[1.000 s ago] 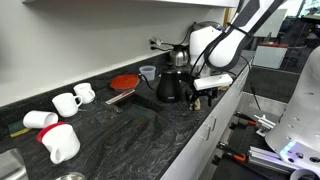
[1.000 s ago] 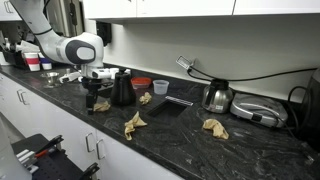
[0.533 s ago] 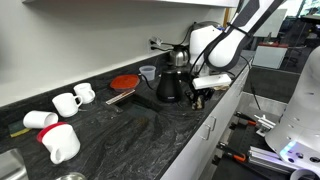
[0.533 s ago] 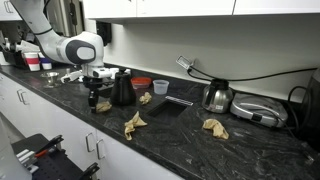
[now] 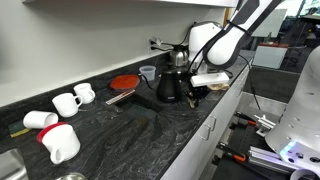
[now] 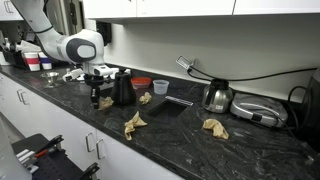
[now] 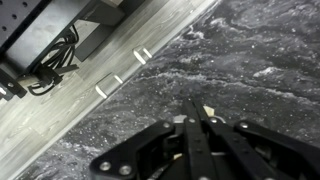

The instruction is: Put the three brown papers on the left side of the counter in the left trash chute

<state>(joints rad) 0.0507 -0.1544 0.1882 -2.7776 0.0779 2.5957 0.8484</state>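
On the black counter, beside the black kettle, my gripper points down and is shut on a crumpled brown paper. In the wrist view the fingers of the gripper meet, and a tan scrap of that paper shows at their tips. Two more brown papers lie nearby: one near the front edge, one behind the kettle. A further scrap lies far to the right. In the exterior view from the opposite end the held paper shows below the gripper. The trash chute is the dark rectangular opening in the counter beside the kettle.
A red plate and a small cup sit behind the kettle. White mugs stand along the counter, and a round metal rim shows at the picture's bottom edge. A silver kettle with cables stands to the right. Below the counter edge are white cabinet fronts.
The jaws have gone from wide open to shut on the brown paper beside the black kettle. The arm has hardly moved.
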